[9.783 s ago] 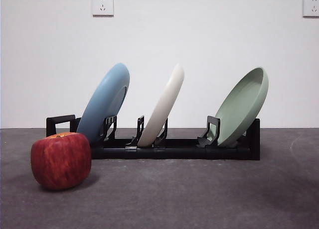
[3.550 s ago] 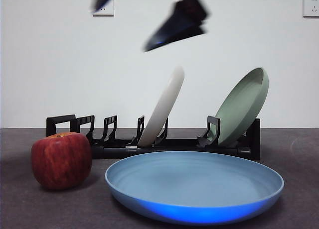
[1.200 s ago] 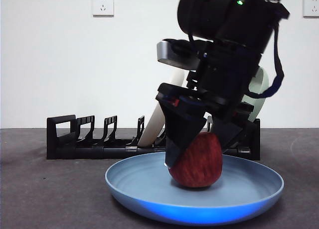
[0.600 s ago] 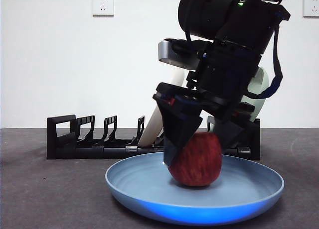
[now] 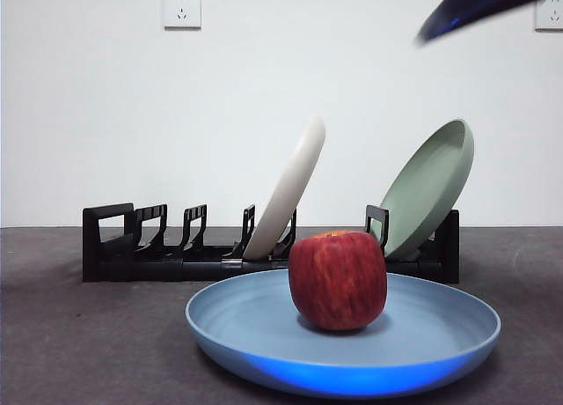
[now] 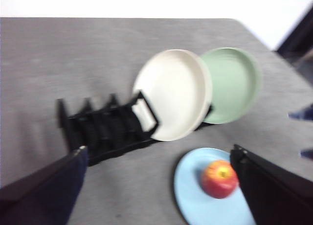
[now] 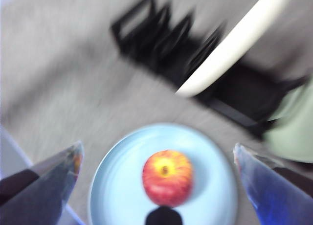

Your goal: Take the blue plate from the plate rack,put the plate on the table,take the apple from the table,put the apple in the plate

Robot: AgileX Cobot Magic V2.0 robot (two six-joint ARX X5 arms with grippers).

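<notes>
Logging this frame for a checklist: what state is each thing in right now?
apple: upright in the blue plate, free of both grippers.
blue plate: flat on the table.
cream-white plate: leaning in the plate rack.
sage-green plate: leaning in the rack.
left gripper: open, empty.
right gripper: open, above the apple.

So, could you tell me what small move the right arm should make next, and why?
Probably just lift the right gripper clear and park it. The apple sits upright in the blue plate, which lies flat on the table in front of the rack. The jaws are wide open with nothing between them, and the left gripper is also open, high above. Nothing looks left to do.
</notes>
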